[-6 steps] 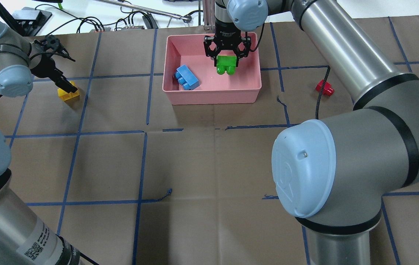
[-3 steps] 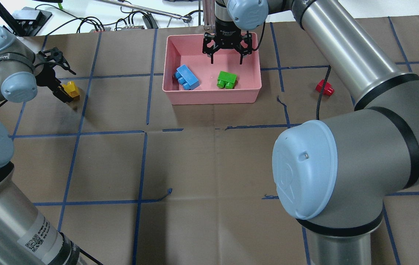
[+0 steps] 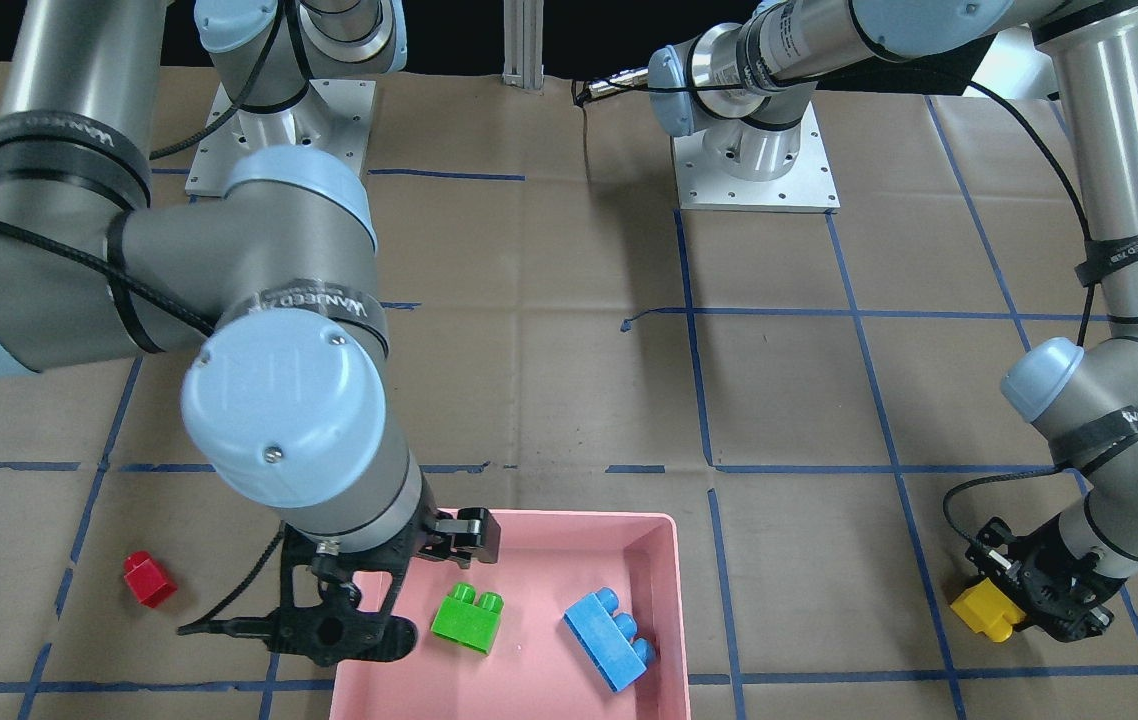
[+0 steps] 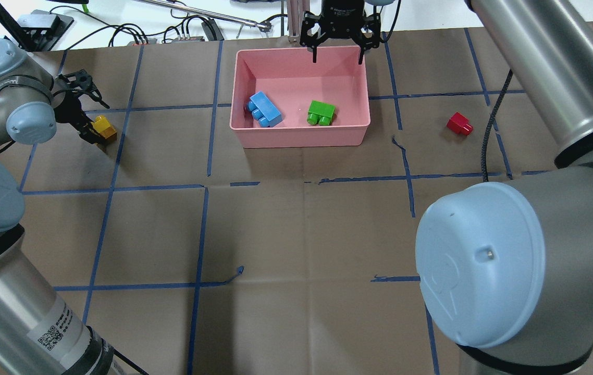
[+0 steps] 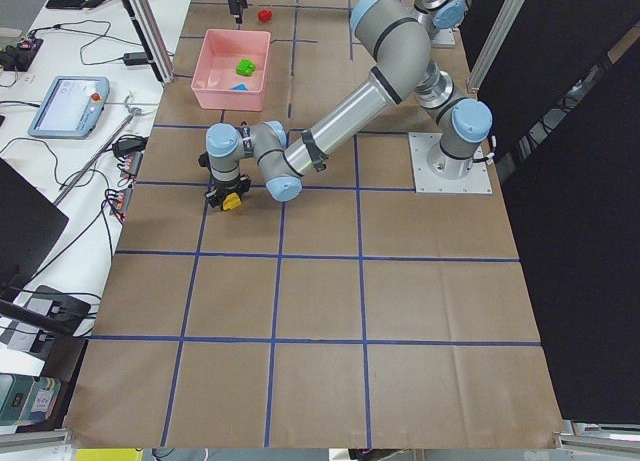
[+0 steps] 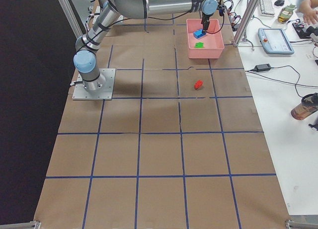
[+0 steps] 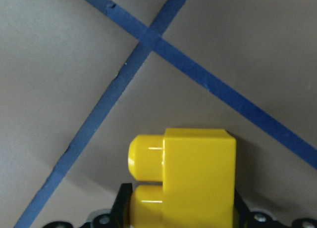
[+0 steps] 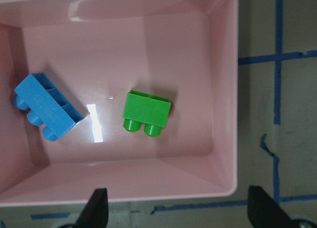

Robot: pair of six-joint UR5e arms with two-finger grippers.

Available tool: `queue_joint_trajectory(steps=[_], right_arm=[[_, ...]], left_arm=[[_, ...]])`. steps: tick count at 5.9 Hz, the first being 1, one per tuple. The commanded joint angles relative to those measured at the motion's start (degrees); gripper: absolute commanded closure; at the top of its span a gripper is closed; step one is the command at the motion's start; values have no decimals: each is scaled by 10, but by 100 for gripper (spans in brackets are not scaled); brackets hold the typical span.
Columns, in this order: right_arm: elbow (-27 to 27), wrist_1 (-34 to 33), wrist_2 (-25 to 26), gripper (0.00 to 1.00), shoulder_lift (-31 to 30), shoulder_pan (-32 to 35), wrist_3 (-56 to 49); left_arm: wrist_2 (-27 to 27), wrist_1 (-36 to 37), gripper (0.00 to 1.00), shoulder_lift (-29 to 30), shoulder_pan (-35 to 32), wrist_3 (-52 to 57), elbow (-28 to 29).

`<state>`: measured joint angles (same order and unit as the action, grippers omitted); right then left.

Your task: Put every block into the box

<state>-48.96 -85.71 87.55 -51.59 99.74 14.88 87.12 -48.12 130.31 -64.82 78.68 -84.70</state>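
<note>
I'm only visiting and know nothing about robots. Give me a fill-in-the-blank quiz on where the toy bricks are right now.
In the pink box lie a green brick and a longer brick coloured ____.
The small brick lying alone outside the box is ____.
The left fingers grip the fourth brick, coloured ____.
The right fingers, holding nothing, are ____ (open or shut).
Missing words: blue, red, yellow, open.

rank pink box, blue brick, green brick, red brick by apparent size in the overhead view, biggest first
1. pink box
2. blue brick
3. green brick and red brick: about alike, green maybe slightly bigger
</note>
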Motion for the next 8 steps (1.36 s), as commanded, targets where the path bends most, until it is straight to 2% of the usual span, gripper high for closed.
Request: queue_joint_trajectory(steps=[1,3,4,5,7,8], right_arm=[[-3,46,28,1,-32,-89,-131],[-37,37,42,1,-27,-154,-235],[-78,5,39,1,-19,-190,-292],[-119,-55,40,1,-11,-205,-414],[-174,-160,40,1,22,-206,-606],[-198,-205,41,1,36,-212,-662]], left_arm=[[-3,-14,97,-13,-12,-20,4],[2,-90,97,-78,-96,-179,5],[3,-91,97,-99,-147,-289,8],[6,-119,97,-113,-197,-362,22],[49,-131,97,-96,-284,-527,61],[46,-130,96,-80,-310,-612,78]])
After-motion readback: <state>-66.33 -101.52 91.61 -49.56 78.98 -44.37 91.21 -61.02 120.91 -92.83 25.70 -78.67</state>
